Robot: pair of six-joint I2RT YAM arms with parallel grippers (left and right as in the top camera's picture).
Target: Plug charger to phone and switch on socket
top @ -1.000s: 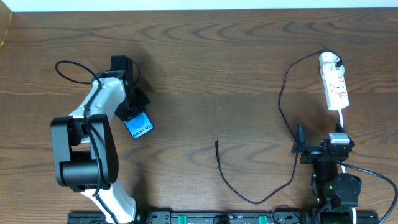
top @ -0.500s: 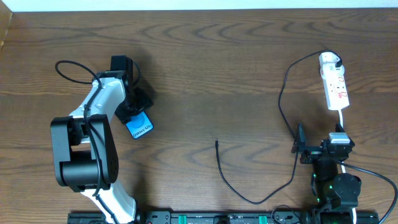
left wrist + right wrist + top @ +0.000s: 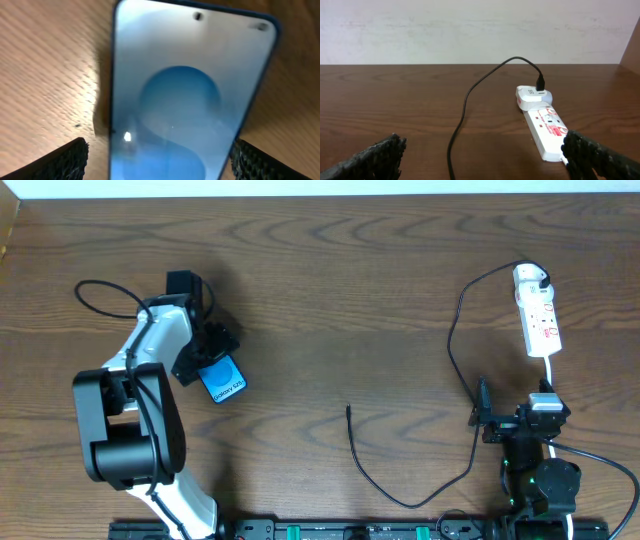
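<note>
The left gripper (image 3: 160,161) stands wide, its black textured fingertips (image 3: 62,159) flanking the slim rectangular phone (image 3: 185,95) with the bright blue screen. Bare wood shows between the left pad and the phone's edge, so I judge it is straddling rather than clamping. Seen from overhead, the phone sits at the left of the brown wooden table (image 3: 330,280), its long axis slanting away from the gripper toward the lower right. Well apart from it, near the table's middle, lies the small plug tip (image 3: 348,412) of the long thin black charger cable (image 3: 452,335). The cable loops toward the near edge, climbs past the right arm and ends in a white plug (image 3: 530,277) seated in the white elongated power strip (image 3: 541,325) at the far right. The right gripper (image 3: 487,165) is spread wide and empty, with the strip ahead and slightly to its right, lengthwise away from it. The tip lies between the two arms, neither plainly nearer; the phone end under the left wrist is hidden, so I cannot tell where the port faces
</note>
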